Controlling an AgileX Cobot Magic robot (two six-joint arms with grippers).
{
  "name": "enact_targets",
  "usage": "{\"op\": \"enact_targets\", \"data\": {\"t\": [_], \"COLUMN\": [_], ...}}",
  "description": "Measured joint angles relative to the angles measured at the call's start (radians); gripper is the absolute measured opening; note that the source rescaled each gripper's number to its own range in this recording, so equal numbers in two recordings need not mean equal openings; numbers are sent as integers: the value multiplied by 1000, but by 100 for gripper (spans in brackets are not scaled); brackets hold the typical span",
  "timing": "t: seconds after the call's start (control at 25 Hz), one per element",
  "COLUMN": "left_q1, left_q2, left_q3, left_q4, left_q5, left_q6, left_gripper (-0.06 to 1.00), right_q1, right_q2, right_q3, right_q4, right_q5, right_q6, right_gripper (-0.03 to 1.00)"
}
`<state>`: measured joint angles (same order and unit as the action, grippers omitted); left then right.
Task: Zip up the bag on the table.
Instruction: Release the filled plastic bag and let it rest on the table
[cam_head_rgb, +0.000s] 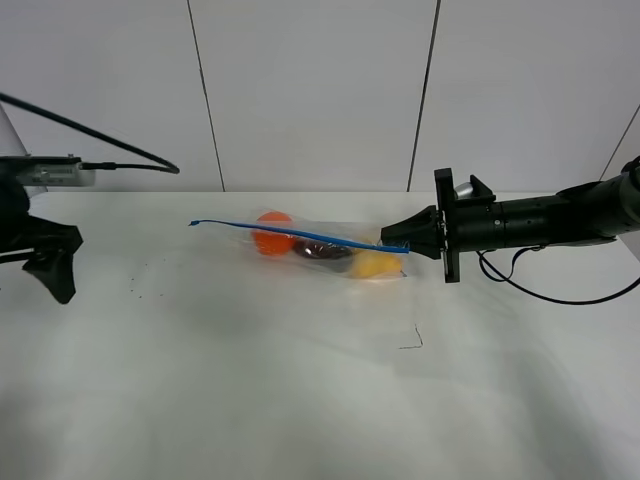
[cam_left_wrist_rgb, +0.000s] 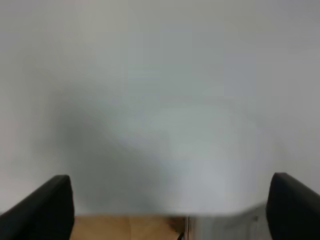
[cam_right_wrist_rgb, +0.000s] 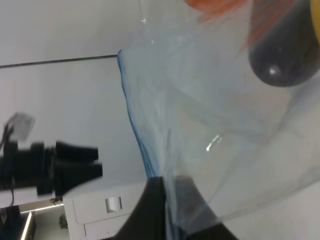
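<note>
The clear bag (cam_head_rgb: 330, 250) lies on the white table (cam_head_rgb: 300, 400) near its middle, with orange, dark purple and yellow items showing through. Its blue zip strip (cam_head_rgb: 290, 233) runs slantwise across the items and is raised a little. My right gripper (cam_head_rgb: 402, 243) is shut on the strip's right end. In the right wrist view the fingers (cam_right_wrist_rgb: 150, 210) pinch the bag's blue edge (cam_right_wrist_rgb: 132, 125). My left gripper (cam_head_rgb: 55, 268) hangs at the table's far left, well away from the bag. Its fingers (cam_left_wrist_rgb: 45, 205) stand wide apart and hold nothing.
A black cable (cam_head_rgb: 560, 296) loops on the table under the right arm. A small dark mark (cam_head_rgb: 412, 340) is on the table in front of the bag. The left wrist view shows the table's edge with wooden floor (cam_left_wrist_rgb: 130, 227) beyond it.
</note>
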<state>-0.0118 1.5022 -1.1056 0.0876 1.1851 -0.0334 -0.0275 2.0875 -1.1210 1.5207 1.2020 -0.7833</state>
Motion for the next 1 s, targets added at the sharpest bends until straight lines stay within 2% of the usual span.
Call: {"op": "enact_targets", "data": {"t": [0.28, 0.48, 0.6, 0.76, 1.0], "left_q1": [0, 0, 0, 0, 0], "left_q2": [-388, -681, -845, -1045, -1257], "left_q3": [319, 479, 543, 603, 611], "left_q4": [0, 0, -2, -52, -75], "left_q5": [-1, -35, -64, -108, -123], "left_q6": [9, 10, 10, 14, 40], "left_gripper": [100, 100, 100, 100, 100], "right_q1": [0, 0, 0, 0, 0], "right_q2": [0, 0, 0, 0, 0], "right_q3": [0, 0, 0, 0, 0], "right_q4": [-1, -1, -1, -3, -3], "right_q5": [0, 0, 0, 0, 0], "right_q6": [0, 0, 0, 0, 0], "right_gripper": [0, 0, 0, 0, 0]}}
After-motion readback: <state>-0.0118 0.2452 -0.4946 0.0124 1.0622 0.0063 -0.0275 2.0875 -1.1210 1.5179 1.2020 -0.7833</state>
